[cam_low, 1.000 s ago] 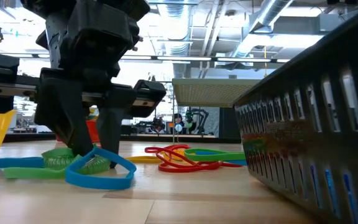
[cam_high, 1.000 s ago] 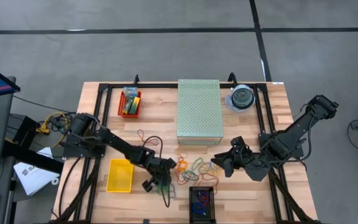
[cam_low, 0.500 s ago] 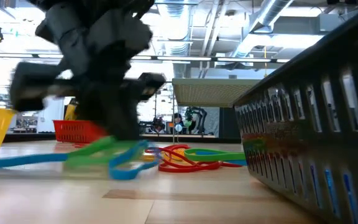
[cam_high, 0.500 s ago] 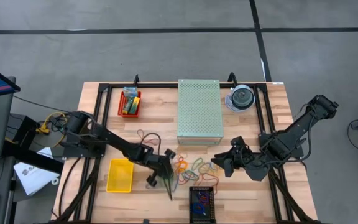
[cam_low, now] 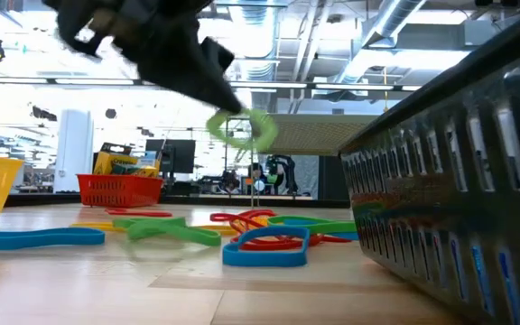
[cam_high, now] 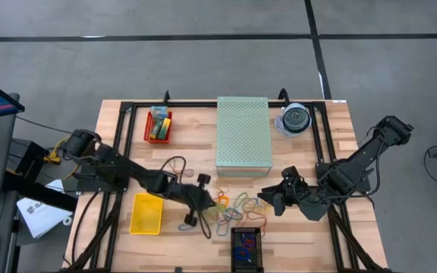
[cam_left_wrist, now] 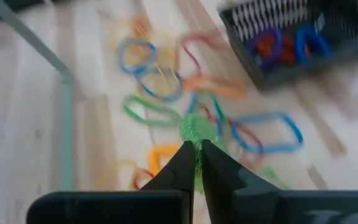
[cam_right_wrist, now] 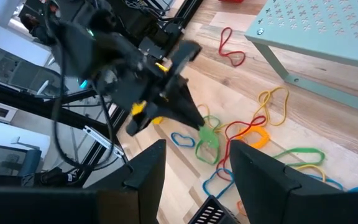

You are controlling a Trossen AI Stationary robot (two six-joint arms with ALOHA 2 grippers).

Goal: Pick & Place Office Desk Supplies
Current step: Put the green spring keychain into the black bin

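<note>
**Green band pinched and off the table**

Left gripper [cam_left_wrist: 194, 163] clenched on a light green rubber band [cam_left_wrist: 197, 129], fingertips pressed together with the loop hanging from the tips. Low view shows the same band [cam_low: 242, 129] in the air, clear of the wood. High view puts this gripper [cam_high: 203, 214] at the table's front, between the yellow bin [cam_high: 146, 213] and the black mesh basket [cam_high: 246, 247].

Right gripper [cam_right_wrist: 191, 163] parked just right of the loose pile, jaws standing apart, nothing between them.

Remaining loops [cam_high: 237, 205] in orange, green, blue and red lie scattered on the table [cam_high: 112, 144] ahead of the basket; a blue one [cam_low: 265, 251] and a red one [cam_low: 264, 224] sit nearest the low camera. Basket already carries a few red and blue bands [cam_left_wrist: 284, 45]. Crayon boxes stand in the red bin [cam_high: 158, 126] at the back left.

Handling, as judged: band is near weightless, soft and floppy, with no stiffness to keep its shape. It will droop and swing with any arm motion, and may stretch or snag a neighbouring loop. Rubber grips the pads well, so slipping seems unlikely, but it could cling on letting go. Best hold is a pinch across a single strand, as here; bands lying flat need fingertips right down at the wood.
</note>
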